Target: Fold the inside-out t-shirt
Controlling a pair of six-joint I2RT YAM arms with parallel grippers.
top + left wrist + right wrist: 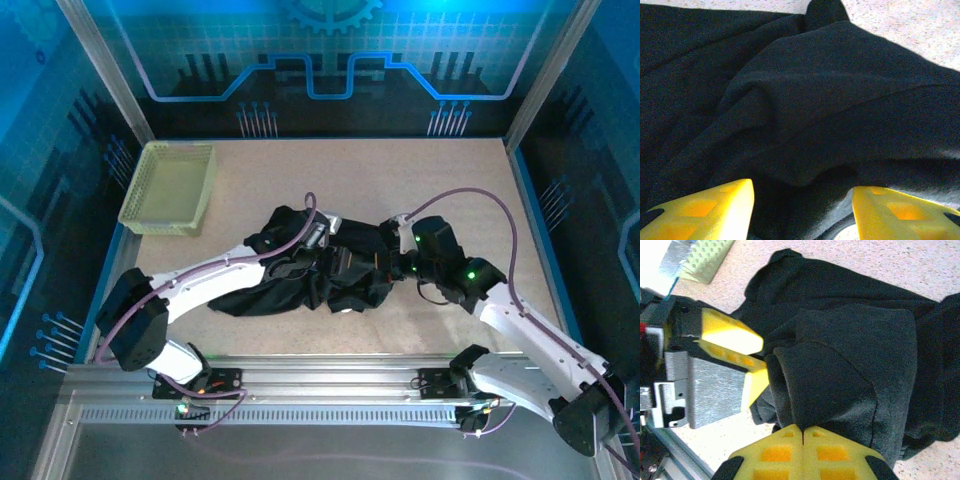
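Bench (420,170), speckled beige: inside-out t-shirt (262,295), black, bunched at centre, slightly toward 6 o'clock. Left hand (801,192): fingers parted over the cloth. Right hand (803,432), at the shirt's 3 o'clock: pinched closed on a fold. Mesh basket (165,226): 10 o'clock corner.

The black inside-out t-shirt (262,292) before me lies crumpled in thick, overlapping folds on the middle of the surface (450,180).

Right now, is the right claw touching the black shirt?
Touching. The right wrist view shows the right gripper shut, its tips pinching a fold of the shirt.
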